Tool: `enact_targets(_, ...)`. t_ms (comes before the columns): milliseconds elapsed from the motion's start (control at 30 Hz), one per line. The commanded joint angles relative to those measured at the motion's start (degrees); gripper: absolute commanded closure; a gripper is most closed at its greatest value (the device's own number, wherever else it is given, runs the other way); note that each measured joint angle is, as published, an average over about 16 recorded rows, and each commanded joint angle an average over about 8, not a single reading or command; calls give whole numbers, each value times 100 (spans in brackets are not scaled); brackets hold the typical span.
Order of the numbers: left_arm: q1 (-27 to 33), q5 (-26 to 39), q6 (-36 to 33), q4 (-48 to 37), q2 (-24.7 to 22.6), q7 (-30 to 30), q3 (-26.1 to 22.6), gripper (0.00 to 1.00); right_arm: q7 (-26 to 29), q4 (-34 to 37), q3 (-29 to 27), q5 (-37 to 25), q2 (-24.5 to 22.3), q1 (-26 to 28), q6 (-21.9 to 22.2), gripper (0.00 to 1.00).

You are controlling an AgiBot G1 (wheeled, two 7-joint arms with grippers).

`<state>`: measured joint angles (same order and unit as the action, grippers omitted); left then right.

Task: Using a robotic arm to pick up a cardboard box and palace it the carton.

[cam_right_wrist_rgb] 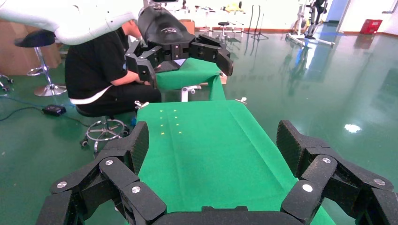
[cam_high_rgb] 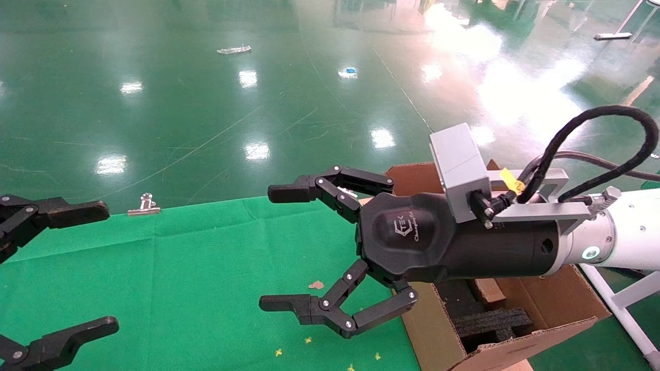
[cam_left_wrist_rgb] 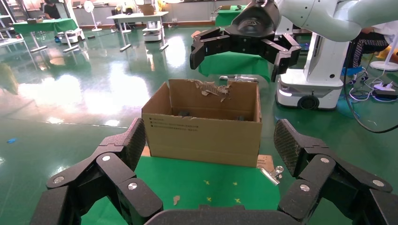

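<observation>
While the right pincer [cam_high_rgb: 278, 247] hangs spread and empty above the green desk [cam_high_rgb: 180, 268] beside the carton [cam_high_rgb: 515, 319], the left pincer [cam_high_rgb: 98, 268] also gapes. An open cardboard box is in view; likely light and stiff, best pinched across its narrow faces.
</observation>
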<state>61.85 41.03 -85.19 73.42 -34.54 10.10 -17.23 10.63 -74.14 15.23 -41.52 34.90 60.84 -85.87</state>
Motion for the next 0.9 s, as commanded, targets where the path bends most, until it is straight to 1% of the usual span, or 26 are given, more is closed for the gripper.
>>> enact_targets(33,0,0,0,0,0,0,0,0,4,15,21,-6,3,19,5,0)
enact_targets(900,0,0,-1,0,0,0,1,0,19,74,98,-38,13,87,22,0)
